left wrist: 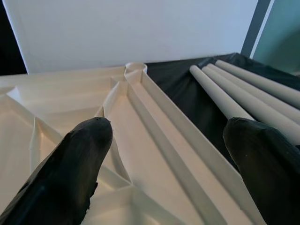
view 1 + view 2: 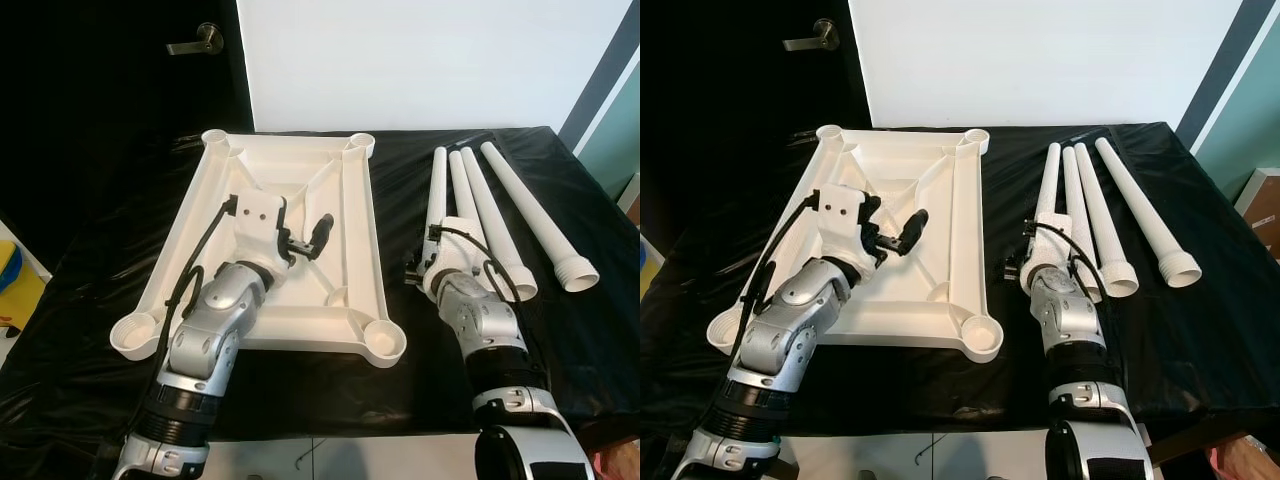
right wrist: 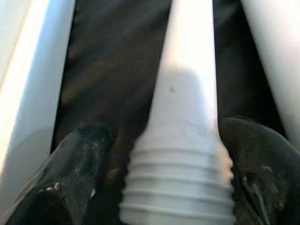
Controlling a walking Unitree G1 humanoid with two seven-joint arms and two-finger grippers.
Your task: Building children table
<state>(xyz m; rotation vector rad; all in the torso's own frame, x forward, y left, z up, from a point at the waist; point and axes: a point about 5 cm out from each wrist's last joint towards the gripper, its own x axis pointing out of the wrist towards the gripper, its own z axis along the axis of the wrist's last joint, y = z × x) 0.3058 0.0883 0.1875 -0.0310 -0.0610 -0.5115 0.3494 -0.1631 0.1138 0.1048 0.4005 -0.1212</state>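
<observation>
A white tabletop (image 2: 365, 230) lies upside down on the black-covered surface, with a round leg socket (image 2: 385, 340) at each corner. Several white legs (image 2: 490, 215) lie side by side to its right. My left gripper (image 2: 308, 240) hovers open over the tabletop's ribbed underside (image 1: 140, 154), holding nothing. My right gripper (image 3: 164, 126) is low over the leftmost leg (image 2: 438, 185). Its fingers (image 3: 79, 164) straddle the leg's threaded end (image 3: 178, 187), open, with a gap on one side.
The black cloth (image 2: 560, 330) covers the whole work surface, and its front edge runs just below my arms. A dark door with a lever handle (image 2: 195, 42) stands at the back left. A yellow and blue object (image 2: 8, 275) sits at the far left.
</observation>
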